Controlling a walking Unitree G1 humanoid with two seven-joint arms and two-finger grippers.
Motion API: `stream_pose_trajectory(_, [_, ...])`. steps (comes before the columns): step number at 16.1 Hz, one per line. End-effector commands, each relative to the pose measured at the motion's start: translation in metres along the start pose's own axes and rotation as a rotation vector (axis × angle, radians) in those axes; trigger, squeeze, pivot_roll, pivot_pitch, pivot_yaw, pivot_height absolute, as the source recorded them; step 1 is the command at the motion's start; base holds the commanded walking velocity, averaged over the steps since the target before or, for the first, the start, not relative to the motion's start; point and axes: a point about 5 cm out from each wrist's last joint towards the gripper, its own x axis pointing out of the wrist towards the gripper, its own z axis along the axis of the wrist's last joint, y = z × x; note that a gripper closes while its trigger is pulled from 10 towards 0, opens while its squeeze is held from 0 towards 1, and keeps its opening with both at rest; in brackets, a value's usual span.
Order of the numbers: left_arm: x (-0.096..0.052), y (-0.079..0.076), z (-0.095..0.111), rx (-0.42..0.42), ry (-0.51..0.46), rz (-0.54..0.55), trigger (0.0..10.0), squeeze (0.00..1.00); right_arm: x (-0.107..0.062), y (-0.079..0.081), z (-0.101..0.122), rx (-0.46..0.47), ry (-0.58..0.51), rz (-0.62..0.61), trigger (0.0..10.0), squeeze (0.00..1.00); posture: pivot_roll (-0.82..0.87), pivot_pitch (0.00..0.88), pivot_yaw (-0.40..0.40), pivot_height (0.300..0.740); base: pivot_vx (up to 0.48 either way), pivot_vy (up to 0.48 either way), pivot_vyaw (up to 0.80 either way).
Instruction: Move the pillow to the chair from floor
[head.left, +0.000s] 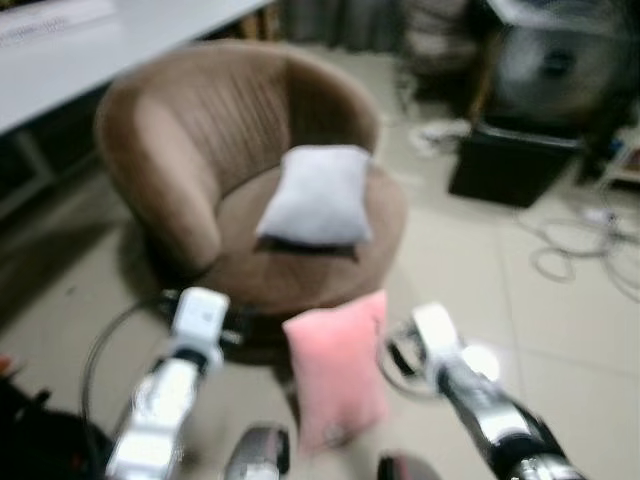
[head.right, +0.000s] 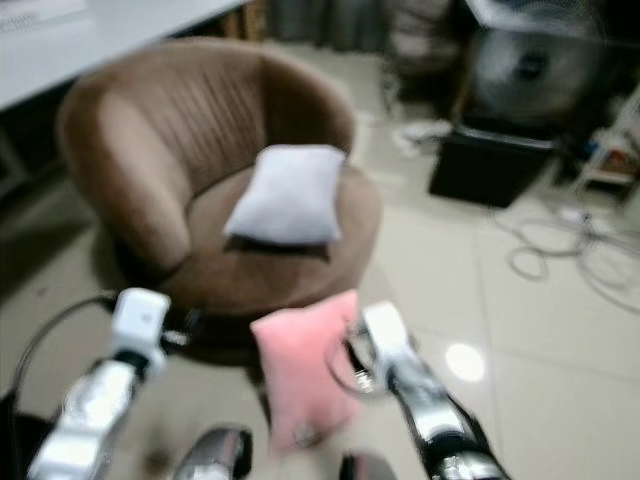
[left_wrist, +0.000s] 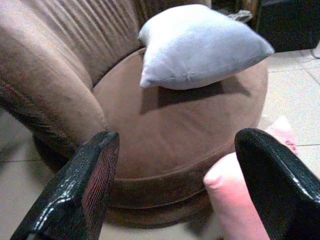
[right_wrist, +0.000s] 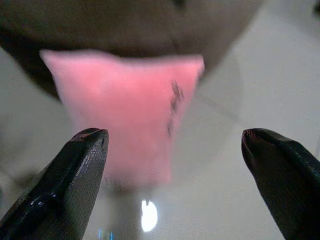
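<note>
Pink pillow (head.left: 338, 368) on floor (head.left: 470, 270) before chair (head.left: 190, 150) holding white pillow (head.left: 318, 195); left hand (left_wrist: 172, 187), right hand (right_wrist: 175, 180) released.

No text, label, brand, number or sign can be read. A dark, blurred mark is seen on the pink pillow (right_wrist: 125, 115) near one side edge, but no letters can be made out in it. Faint grey lines are seen on a white sheet on the white table (head.left: 90, 50) at its far left corner, too blurred to be read.
</note>
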Motion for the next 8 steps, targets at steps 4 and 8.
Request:
stream_pose_trajectory(4, [0.002, 0.006, 0.004, 0.029, 0.002, -0.009, 10.0, 0.0, -0.003, -0.007, -0.012, 0.053, 0.036, -0.052, 10.0, 0.0, 0.09, 0.0, -0.021, 0.645, 0.322, 0.0, 0.0])
stream_pose_trajectory(8, [0.004, 0.005, 0.006, 0.031, 0.001, -0.018, 10.0, 0.0, -0.001, -0.002, -0.012, 0.063, 0.032, -0.054, 10.0, 0.0, 0.08, 0.0, -0.013, 0.645, 0.32, 0.0, -0.47])
